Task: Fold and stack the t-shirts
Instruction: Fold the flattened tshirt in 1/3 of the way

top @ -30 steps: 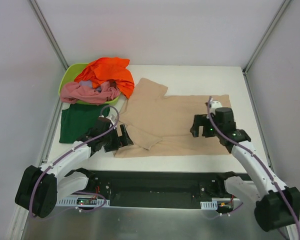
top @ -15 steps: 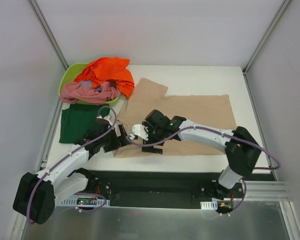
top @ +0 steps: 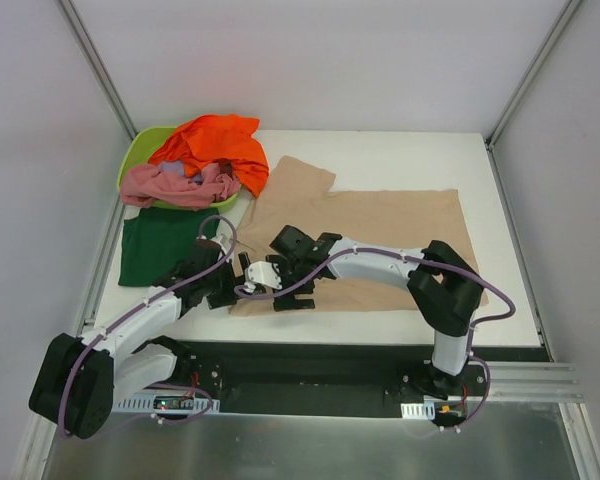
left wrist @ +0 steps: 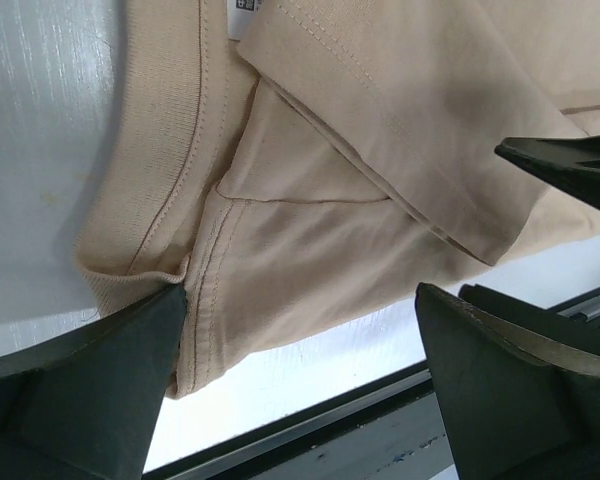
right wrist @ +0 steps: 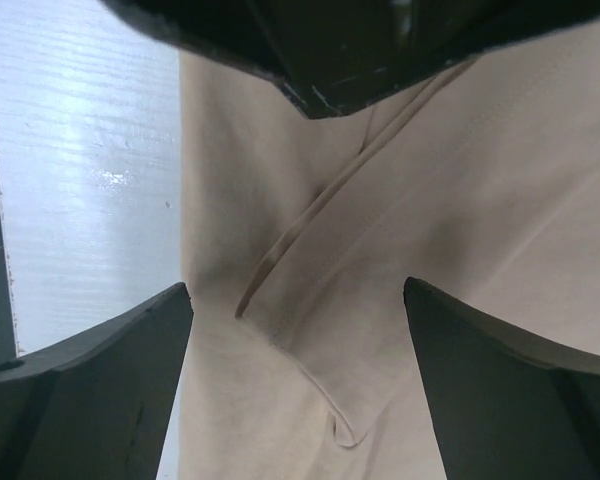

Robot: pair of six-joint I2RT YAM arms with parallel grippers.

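Over beige t-shirt [top: 380, 230] corner: right arm [top: 380, 262] stretched leftward; left fingers [left wrist: 80, 390], right fingers [right wrist: 90, 370] spread wide.

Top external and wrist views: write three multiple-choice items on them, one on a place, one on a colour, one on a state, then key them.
1. Where does the dark green t-shirt lie?
A) flat on the table, next to the lime-green tub
B) inside the tub
C) hung on the back wall

2. What colour is the t-shirt spread across the table's middle?
A) orange
B) beige
C) pink

3. How does the right gripper stand?
A) shut on a sleeve
B) shut, empty
C) open above the cloth

1 A: it lies flat at the table's left, nearer than the tub.
2 B: tan cloth fills both wrist views.
3 C: its fingers stand wide apart, pinching nothing.
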